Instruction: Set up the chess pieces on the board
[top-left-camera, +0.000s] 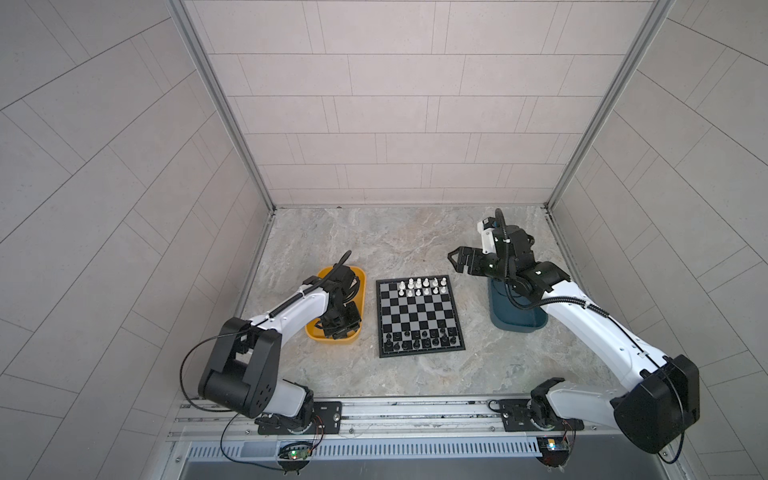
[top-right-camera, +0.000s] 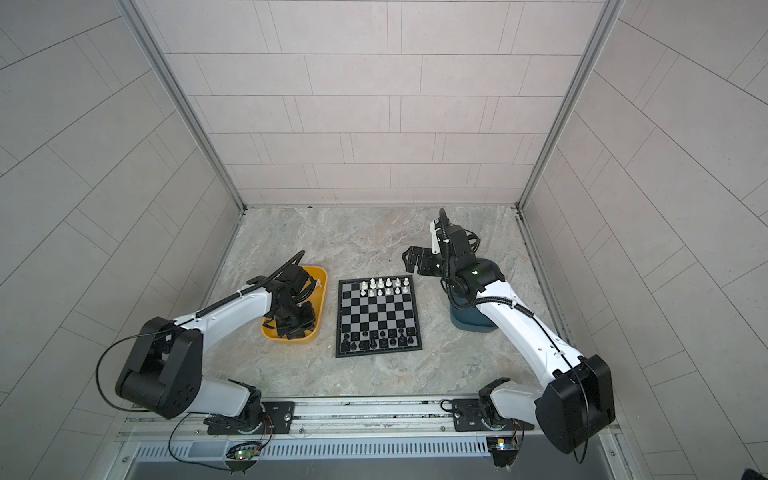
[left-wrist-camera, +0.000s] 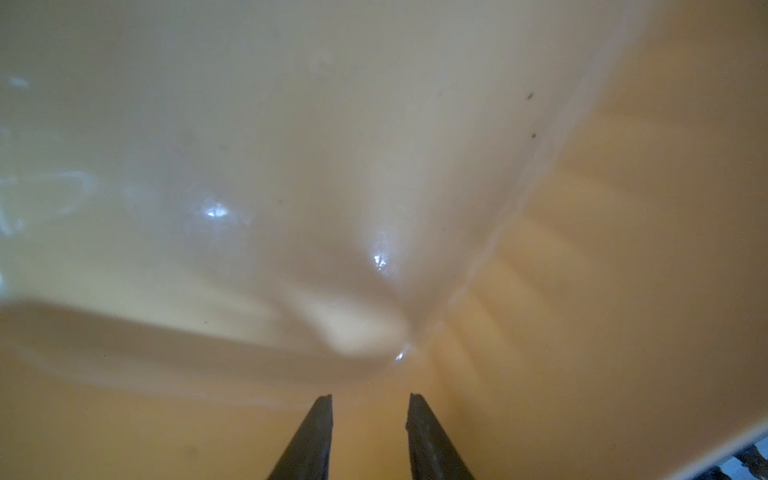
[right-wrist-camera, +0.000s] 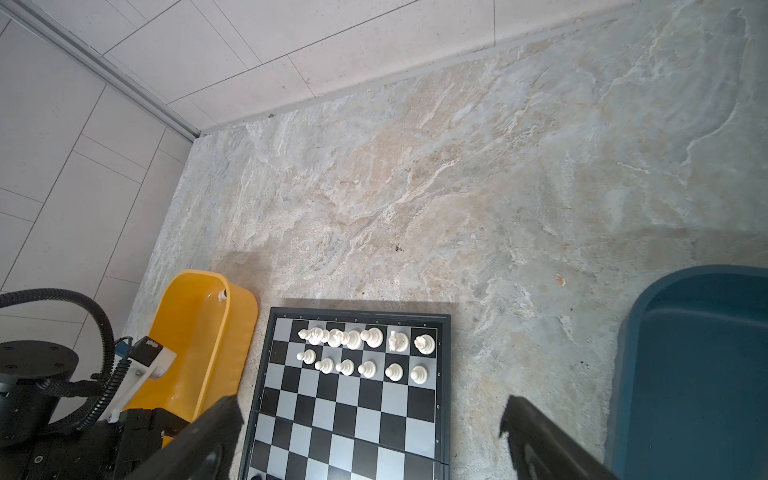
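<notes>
Left of the board (top-left-camera: 419, 316), left arm (top-left-camera: 291, 309) bent down into yellow tray (top-left-camera: 332, 340), left gripper (left-wrist-camera: 369, 400) partly parted, nothing between tips, right of the board, right arm (top-left-camera: 582, 316) raised over teal tray (top-left-camera: 515, 326), right gripper (top-left-camera: 454, 262) spread wide, empty, chess pieces (top-left-camera: 422, 286) on the board, white far rows, black near rows.

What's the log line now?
left jaws: open, empty, in yellow plastic tray | right jaws: open, empty | black-and-grey square chessboard: white plastic chessmen far, black chessmen near

Faint coordinates, seemingly, on board (right-wrist-camera: 444, 395) border
</notes>
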